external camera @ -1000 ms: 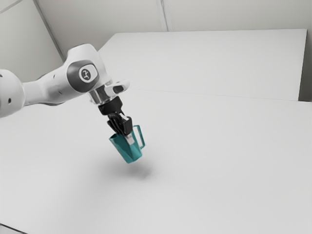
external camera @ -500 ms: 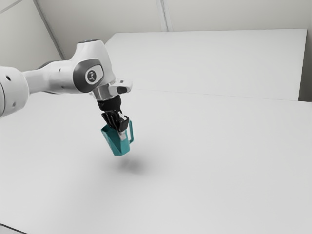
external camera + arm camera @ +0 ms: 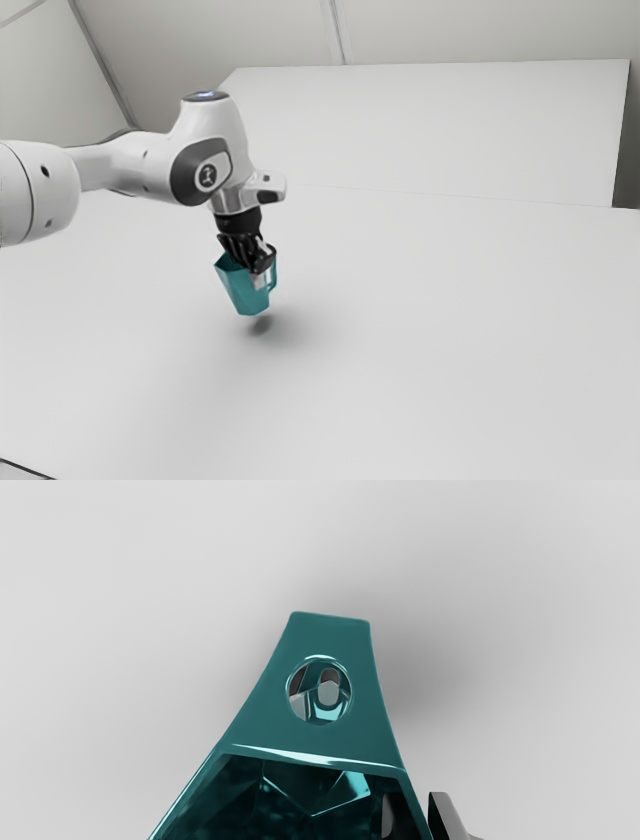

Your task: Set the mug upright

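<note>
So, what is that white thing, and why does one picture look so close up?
The white thing is a robot arm. One camera stands beside it and sees the arm reaching over a table. The close-up comes from a camera on the robot's hand, looking down. The hand is a black gripper with two fingers, pinching the wall of a teal mug: one finger inside, one outside. The mug hangs tilted above the table, with its shadow underneath.
</note>
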### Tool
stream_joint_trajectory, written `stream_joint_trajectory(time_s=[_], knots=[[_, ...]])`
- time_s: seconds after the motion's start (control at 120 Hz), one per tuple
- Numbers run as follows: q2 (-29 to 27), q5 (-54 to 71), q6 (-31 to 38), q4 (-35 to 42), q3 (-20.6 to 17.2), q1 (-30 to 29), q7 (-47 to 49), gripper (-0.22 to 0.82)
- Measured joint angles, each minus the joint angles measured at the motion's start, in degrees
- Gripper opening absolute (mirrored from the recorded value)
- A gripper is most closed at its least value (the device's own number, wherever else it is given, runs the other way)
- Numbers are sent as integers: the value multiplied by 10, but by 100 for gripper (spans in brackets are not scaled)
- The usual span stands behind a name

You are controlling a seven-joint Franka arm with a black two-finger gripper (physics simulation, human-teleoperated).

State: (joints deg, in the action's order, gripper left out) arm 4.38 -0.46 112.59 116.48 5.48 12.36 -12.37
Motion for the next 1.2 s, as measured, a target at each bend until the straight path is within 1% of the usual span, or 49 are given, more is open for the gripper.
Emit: stream_joint_trajectory(time_s=[0.217, 0.667, 0.825, 0.917, 1.042, 1.2], knots=[[14, 2, 14, 0, 0, -2, 13, -17], [41, 10, 18, -1, 0, 1, 29, -17], [42, 6, 16, -1, 1, 4, 28, 18], [42, 5, 16, -1, 1, 5, 27, 33], [38, 5, 13, -4, 1, 5, 26, 45], [23, 4, 1, -25, 0, 6, 25, 53]])
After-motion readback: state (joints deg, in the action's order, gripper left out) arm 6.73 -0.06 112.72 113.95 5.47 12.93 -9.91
